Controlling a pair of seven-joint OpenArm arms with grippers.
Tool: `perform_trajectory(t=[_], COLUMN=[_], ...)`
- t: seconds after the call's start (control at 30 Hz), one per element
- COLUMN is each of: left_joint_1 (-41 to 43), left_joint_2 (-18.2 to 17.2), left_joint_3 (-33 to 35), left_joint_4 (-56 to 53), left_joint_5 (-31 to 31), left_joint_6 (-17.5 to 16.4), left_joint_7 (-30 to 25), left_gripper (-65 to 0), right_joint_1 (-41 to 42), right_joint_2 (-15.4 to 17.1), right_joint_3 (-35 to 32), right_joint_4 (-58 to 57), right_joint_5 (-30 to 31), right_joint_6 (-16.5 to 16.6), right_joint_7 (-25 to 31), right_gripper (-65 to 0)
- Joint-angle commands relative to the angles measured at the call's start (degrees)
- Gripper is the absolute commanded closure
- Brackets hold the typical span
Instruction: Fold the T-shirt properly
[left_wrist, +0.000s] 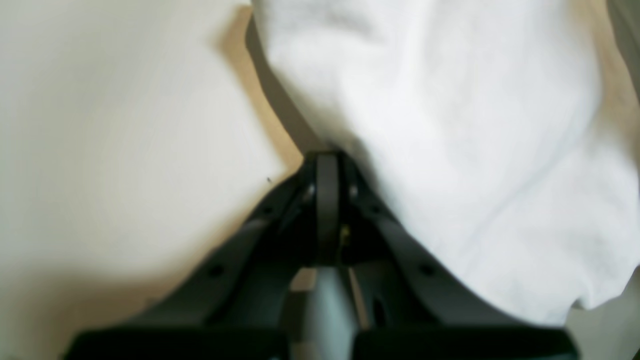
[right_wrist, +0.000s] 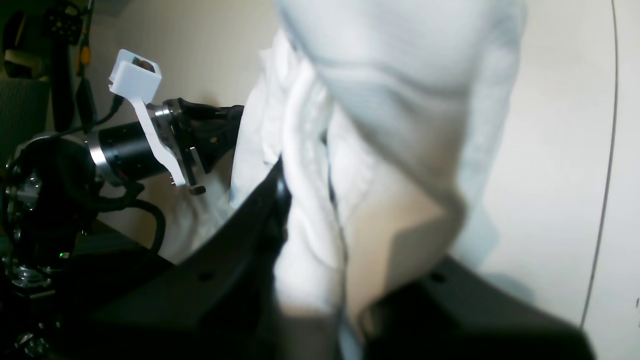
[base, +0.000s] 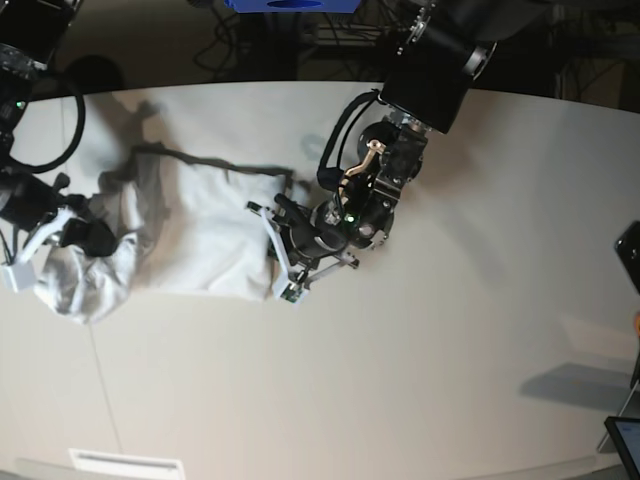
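Observation:
The white T-shirt (base: 210, 240) lies partly spread on the off-white table (base: 420, 350), its left part bunched into a raised lump. My right gripper (base: 95, 240) is at that lump; in the right wrist view it (right_wrist: 325, 220) is shut on the T-shirt (right_wrist: 400, 75), with folds of cloth draped over the fingers. My left gripper (base: 283, 212) sits at the shirt's right edge. Seen from the left wrist, it (left_wrist: 327, 162) is shut at the edge of the T-shirt (left_wrist: 450, 125), which rises from its tip and casts a shadow on the table (left_wrist: 100, 125).
The left arm (base: 400, 150) reaches in from the table's far edge, and its wrist (right_wrist: 130, 145) shows in the right wrist view. A dark object (base: 630, 250) and a screen corner (base: 625, 440) sit at the right edge. A white strip (base: 125, 463) lies at the front edge.

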Motion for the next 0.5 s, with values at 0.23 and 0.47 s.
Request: perform_trajectory(t=[0.23,0.47], left_joint_1=[-1.9,-1.7], left_joint_2=[1.2,0.8], left_joint_3=[0.1,0.0], left_joint_4=[0.7,0.7], left_joint_5=[-0.4,-0.4], left_joint_6=[-0.4,-0.4], left_joint_7=[-0.1,-0.1], left_gripper=[0.0,0.0], right_joint_1=[0.3,0.2], right_joint_2=[0.3,-2.1], right_joint_3=[-5.7,-13.0], right_joint_4=[1.8,1.9], right_joint_5=[1.8,-6.5], right_joint_6=[-5.4,-9.3], right_joint_7=[1.1,4.1], right_gripper=[0.0,0.0])
